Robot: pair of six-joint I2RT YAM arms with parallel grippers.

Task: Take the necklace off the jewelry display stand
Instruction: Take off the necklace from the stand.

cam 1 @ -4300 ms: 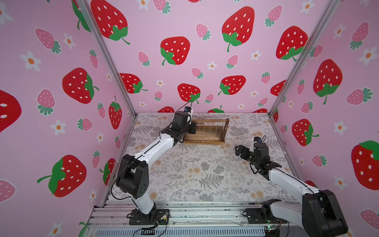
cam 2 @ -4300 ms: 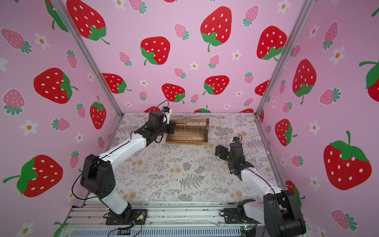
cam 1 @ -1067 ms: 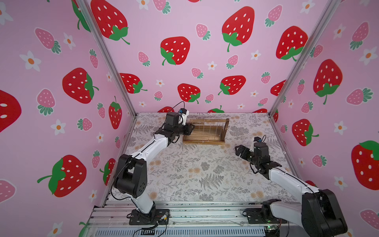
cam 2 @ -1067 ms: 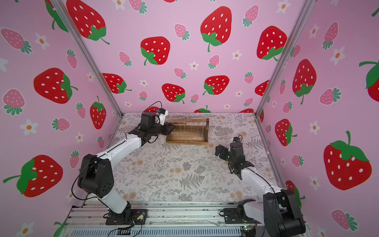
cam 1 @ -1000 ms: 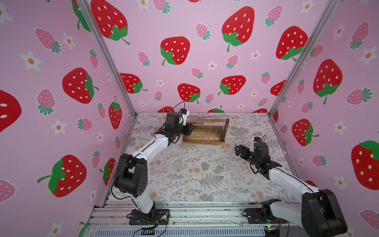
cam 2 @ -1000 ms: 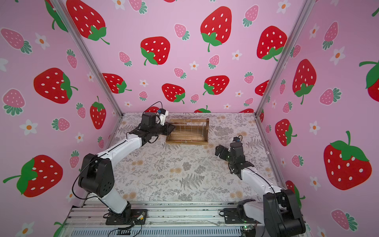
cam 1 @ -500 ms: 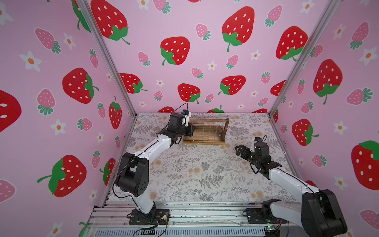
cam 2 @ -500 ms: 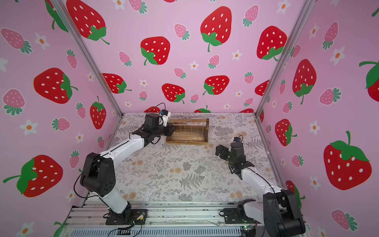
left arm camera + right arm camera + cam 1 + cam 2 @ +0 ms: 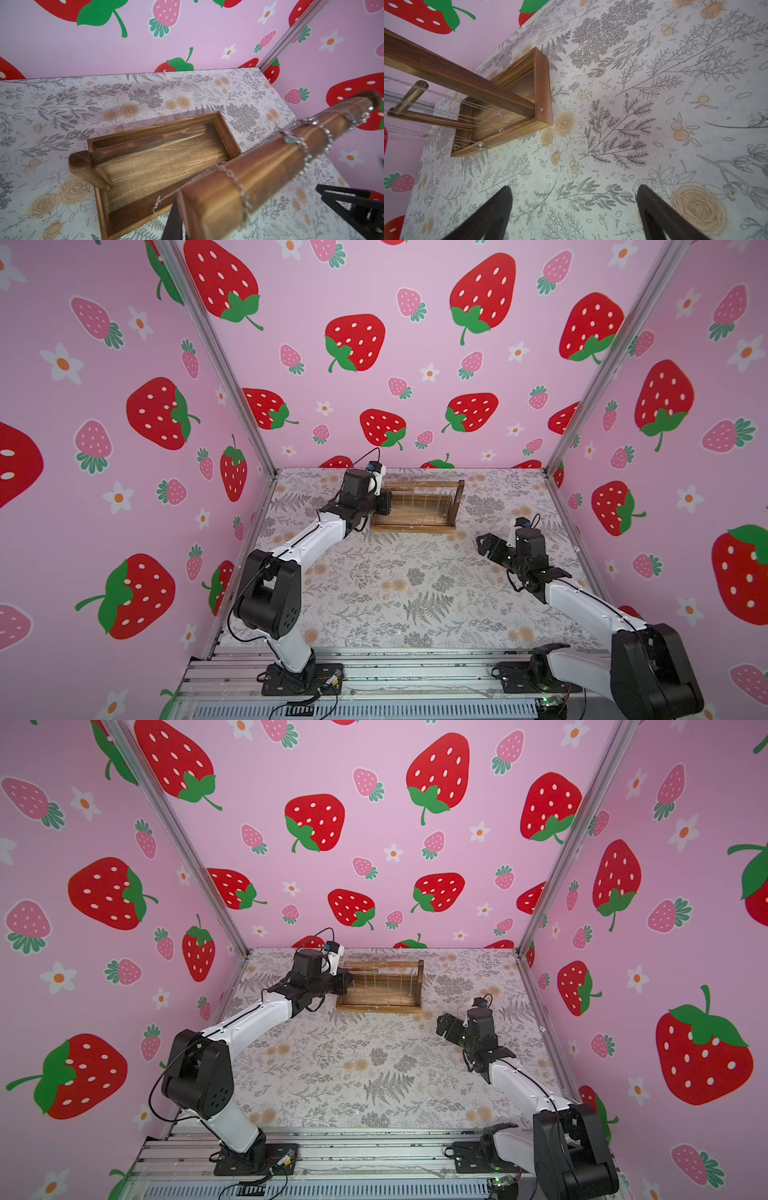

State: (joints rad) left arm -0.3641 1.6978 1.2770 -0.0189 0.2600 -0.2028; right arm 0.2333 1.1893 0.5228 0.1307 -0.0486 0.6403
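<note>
Showing the jewelry display stand (image 9: 415, 528) sitting on the table (image 9: 415, 597) just below frame centre in both top views, with its bars running left to right across the picture. Placing the left gripper (image 9: 384, 504) hard against the stand's left end, with jaws clenched together. Sitting too far under the bar end in the left wrist view to tell whether a chain is being pinched. Marking the nearest necklace (image 9: 238, 184), looped over the near bar beside several more chains, all hanging down toward the tray. Probably calling for drawing that loop along the bar's length toward the end at the left gripper. Holding the right gripper (image 9: 488, 545) well apart, to the lower right of the stand in both top views, with jaws spread wide and gripping nothing. Judging the left arm much the nearer and roughly in line with the bar's long axis.
</note>
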